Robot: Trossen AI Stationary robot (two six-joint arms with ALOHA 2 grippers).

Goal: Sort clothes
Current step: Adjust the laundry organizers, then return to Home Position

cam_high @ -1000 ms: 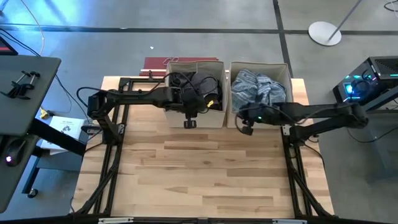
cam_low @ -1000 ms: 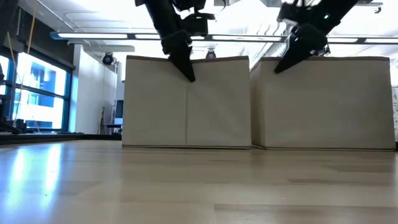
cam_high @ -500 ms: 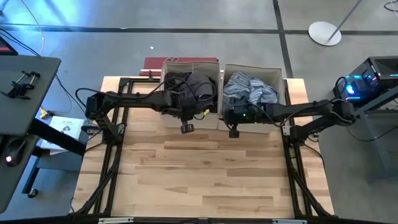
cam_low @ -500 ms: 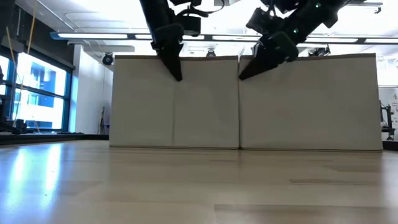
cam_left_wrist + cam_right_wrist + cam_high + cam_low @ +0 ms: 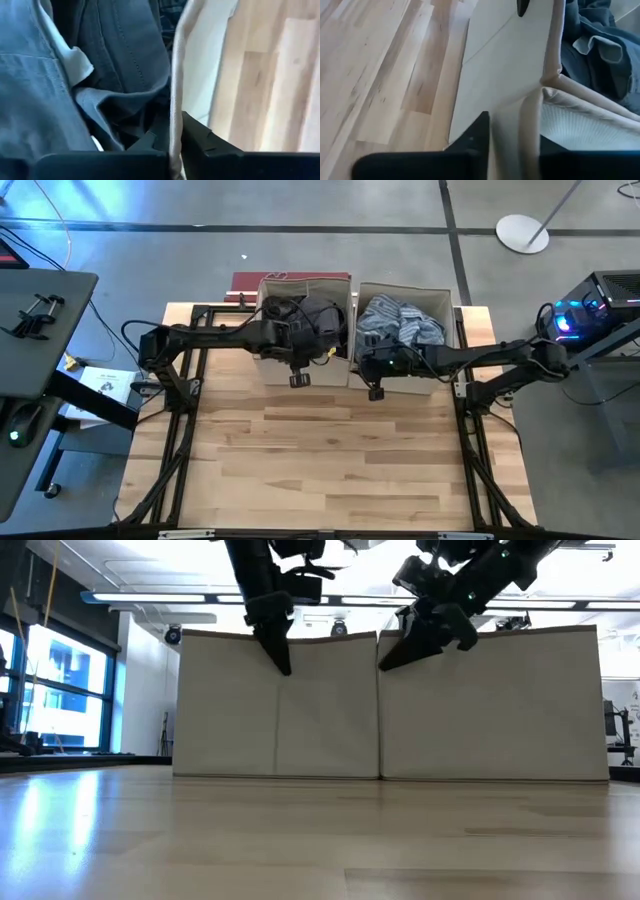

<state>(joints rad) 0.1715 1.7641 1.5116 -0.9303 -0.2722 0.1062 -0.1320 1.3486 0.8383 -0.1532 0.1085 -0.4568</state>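
Two beige fabric boxes stand side by side on their bottoms at the table's far side. The left box (image 5: 270,365) holds dark clothes (image 5: 305,315), which show as grey-blue folds (image 5: 115,60) in the left wrist view. The right box (image 5: 440,375) holds a light blue striped shirt (image 5: 400,320). My left gripper (image 5: 298,378) is shut on the left box's near wall. My right gripper (image 5: 377,390) is shut on the right box's near wall, close to that box's left corner. My left gripper pinches the top rim of the left box's near wall (image 5: 175,105), one finger (image 5: 150,142) inside the box and one (image 5: 200,140) outside. It comes steeply from above, across the rim. The box stands on the table. My right gripper has the top rim of the right box's near wall (image 5: 530,120) between its fingers, just beside the left corner. One finger (image 5: 475,135) lies outside the wall; the wall hides the other. It slants down from the table's right. The box stands on the table.
The two boxes touch each other, and a dark red flat thing (image 5: 250,283) lies behind the left one. Bare wooden tabletop (image 5: 330,460) spreads from the boxes to the near edge. The black arm frames (image 5: 180,430) run along both table sides.
Both boxes have slid along the table toward its left edge, still upright and side by side. My right gripper has gone toward the left edge and a little down, and has rolled. My left gripper has shifted slightly left with its box.
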